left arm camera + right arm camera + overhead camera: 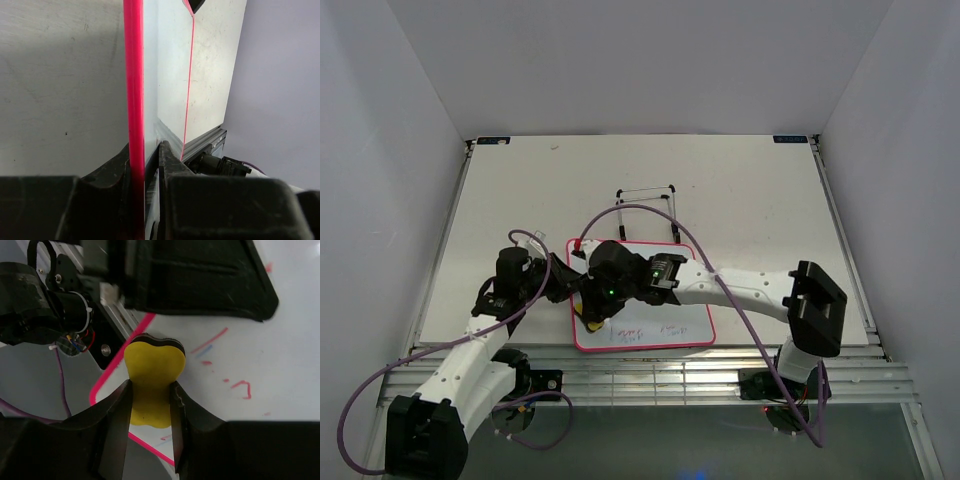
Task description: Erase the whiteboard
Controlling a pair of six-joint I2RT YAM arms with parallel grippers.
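The whiteboard (660,318) lies flat at the table's near middle, with a pink-red frame and faint red and blue scribbles near its front edge. My left gripper (574,286) is shut on its left frame edge. In the left wrist view the pink frame (134,75) runs between the fingers (145,161). My right gripper (593,306) is shut on the yellow eraser (592,322) over the board's left part. In the right wrist view the eraser (152,371) sits between the jaws (150,407) on the board (270,365) near its pink corner, with red and blue marks (210,342) to its right.
A thin black wire stand (647,205) stands just behind the board. The table's aluminium front rail (670,372) runs close under the board's near edge. White walls enclose the table on three sides.
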